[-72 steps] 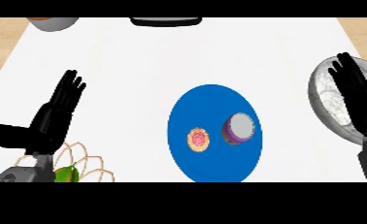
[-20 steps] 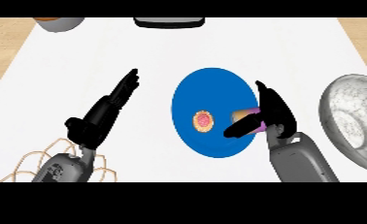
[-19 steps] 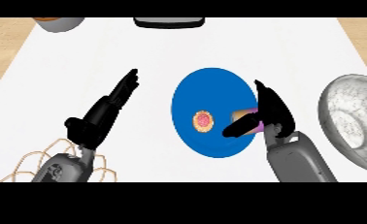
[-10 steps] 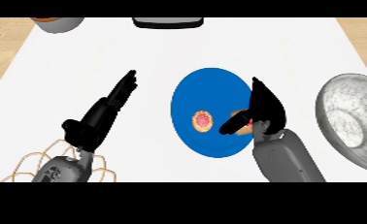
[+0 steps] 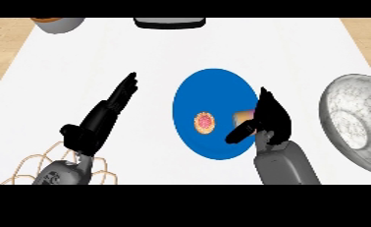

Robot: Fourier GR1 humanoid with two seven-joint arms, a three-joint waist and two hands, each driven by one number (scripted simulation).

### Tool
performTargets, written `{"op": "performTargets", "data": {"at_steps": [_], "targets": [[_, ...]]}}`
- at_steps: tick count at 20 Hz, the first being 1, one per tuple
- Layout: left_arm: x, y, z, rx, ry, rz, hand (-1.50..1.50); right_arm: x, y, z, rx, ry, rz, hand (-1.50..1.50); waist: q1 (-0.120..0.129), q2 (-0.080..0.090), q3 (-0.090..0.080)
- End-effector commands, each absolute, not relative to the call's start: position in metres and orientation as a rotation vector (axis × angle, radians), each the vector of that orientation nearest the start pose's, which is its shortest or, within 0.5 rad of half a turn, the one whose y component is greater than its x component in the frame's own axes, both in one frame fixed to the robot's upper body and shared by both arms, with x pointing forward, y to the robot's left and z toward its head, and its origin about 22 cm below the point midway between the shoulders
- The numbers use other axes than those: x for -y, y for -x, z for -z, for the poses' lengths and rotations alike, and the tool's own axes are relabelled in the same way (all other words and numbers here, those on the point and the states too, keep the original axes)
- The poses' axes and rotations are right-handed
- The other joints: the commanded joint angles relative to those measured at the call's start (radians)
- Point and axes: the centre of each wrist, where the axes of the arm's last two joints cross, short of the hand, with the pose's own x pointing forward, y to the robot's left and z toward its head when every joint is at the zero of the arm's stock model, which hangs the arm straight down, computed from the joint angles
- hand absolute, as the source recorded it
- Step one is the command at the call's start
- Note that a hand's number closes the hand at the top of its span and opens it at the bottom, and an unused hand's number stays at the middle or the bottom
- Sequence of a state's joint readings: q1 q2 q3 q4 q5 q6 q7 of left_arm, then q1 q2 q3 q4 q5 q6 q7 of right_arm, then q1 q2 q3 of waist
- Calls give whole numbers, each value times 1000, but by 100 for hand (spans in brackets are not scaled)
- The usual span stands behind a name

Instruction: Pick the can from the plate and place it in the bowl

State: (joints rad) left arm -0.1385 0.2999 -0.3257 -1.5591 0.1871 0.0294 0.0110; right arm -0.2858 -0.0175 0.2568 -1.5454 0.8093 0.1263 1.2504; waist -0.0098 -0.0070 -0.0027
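White counter (image 5: 217, 44) w/ blue plate (image 5: 210, 88) just left of the right hand (image 5: 270, 118); speckled grey bowl (image 5: 348, 118) well off to that hand's right. The right hand curls over the plate's right edge, thumb tucked under, beside the can (image 5: 241, 118), which is mostly hidden; only a tan sliver shows beside the thumb. Judged rigid, light, smooth-sided, prob. slippery: best taken round the sides, mid-height. Left hand (image 5: 101, 118) rests released, fingers straight, far left. Small pink-topped pastry (image 5: 206, 121) sits on the plate, left of the thumb.
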Motion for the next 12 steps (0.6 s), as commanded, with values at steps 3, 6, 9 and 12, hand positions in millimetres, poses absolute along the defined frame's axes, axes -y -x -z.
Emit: {"op": "performTargets", "data": {"at_steps": [3,6,9,12], "targets": [[-204,-248,-14,1580,161,391,0,134,-275,-59,385,837,-463,-150,10,3,1],[-194,-258,-31,1588,164,371,0,136,-270,-54,373,853,-442,-150,8,4,2],[-208,-267,-29,1573,191,382,0,125,-275,-50,397,846,-444,-150,15,7,2],[-212,-266,-25,1585,170,394,0,129,-270,-55,402,833,-440,-150,11,6,2]]}}
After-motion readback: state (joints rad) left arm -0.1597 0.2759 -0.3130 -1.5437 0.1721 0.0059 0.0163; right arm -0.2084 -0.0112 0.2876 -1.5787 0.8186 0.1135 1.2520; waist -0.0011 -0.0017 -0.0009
